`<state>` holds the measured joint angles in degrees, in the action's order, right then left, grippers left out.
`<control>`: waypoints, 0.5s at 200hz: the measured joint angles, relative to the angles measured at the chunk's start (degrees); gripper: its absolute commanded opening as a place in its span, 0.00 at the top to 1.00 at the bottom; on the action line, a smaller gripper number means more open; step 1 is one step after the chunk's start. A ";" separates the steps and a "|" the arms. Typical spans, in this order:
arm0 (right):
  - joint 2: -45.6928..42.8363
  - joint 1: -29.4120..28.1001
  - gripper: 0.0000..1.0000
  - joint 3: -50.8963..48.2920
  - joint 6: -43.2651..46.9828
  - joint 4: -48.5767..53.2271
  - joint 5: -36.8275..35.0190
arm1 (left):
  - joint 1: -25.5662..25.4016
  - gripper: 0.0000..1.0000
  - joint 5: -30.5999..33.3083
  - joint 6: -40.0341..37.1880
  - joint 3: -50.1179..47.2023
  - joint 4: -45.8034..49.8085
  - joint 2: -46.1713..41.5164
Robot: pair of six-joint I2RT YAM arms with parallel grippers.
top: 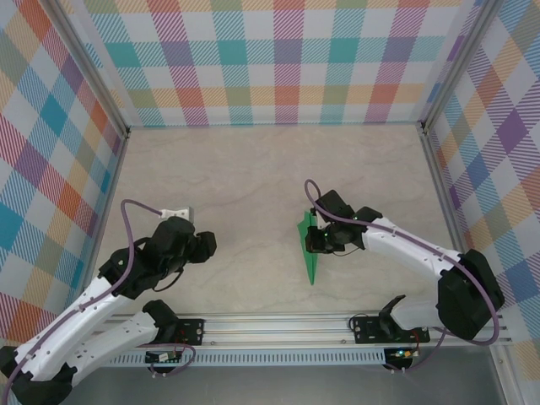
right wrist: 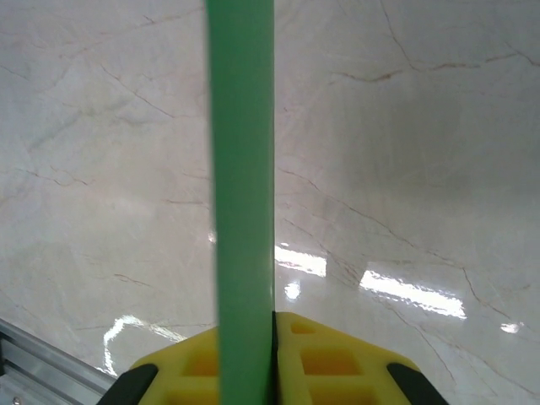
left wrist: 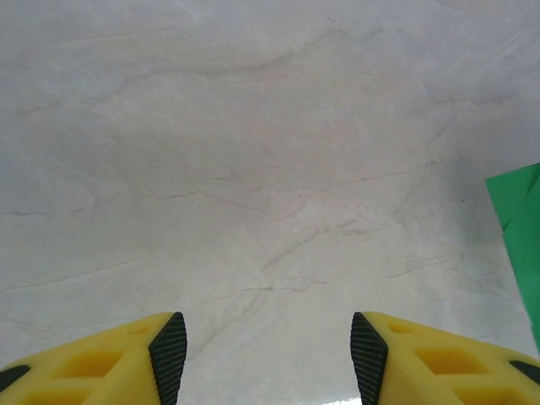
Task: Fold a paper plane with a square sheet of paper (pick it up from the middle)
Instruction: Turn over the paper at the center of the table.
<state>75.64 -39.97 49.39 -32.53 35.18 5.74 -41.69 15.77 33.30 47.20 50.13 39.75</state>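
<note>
The green paper, folded into a narrow dart-shaped paper plane (top: pixel 310 266), stands on edge with its point toward the near rail. My right gripper (top: pixel 315 240) is shut on its upper part. In the right wrist view the paper plane (right wrist: pixel 242 169) runs as a straight green strip up from the closed yellow fingers (right wrist: pixel 337 363) of the right gripper (right wrist: pixel 272 327). My left gripper (top: pixel 206 245) hovers well to the left of the paper. In its own view the left gripper (left wrist: pixel 268 354) is open with only marble between the pads. A green corner of the paper plane (left wrist: pixel 519 236) shows at the right edge.
The marble-patterned table (top: pixel 253 177) is enclosed by checked walls on three sides. An aluminium rail (top: pixel 278 325) carrying the arm bases runs along the near edge, and its corner (right wrist: pixel 42 367) shows in the right wrist view.
</note>
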 measured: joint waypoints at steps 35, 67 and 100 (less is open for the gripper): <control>-0.66 -2.99 0.89 0.46 0.02 3.96 -2.34 | 0.39 0.32 0.98 -1.42 0.00 2.58 0.55; -0.76 -5.01 0.89 2.54 0.04 6.47 -4.26 | 0.92 0.21 1.33 -1.64 -0.02 3.30 0.59; 3.50 -7.41 0.89 8.87 0.04 8.59 -7.32 | 0.98 0.13 2.14 -1.33 -0.02 4.00 -0.37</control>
<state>79.13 -47.37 58.26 -32.49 43.77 -1.58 -40.71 17.91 31.97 47.18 54.13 39.38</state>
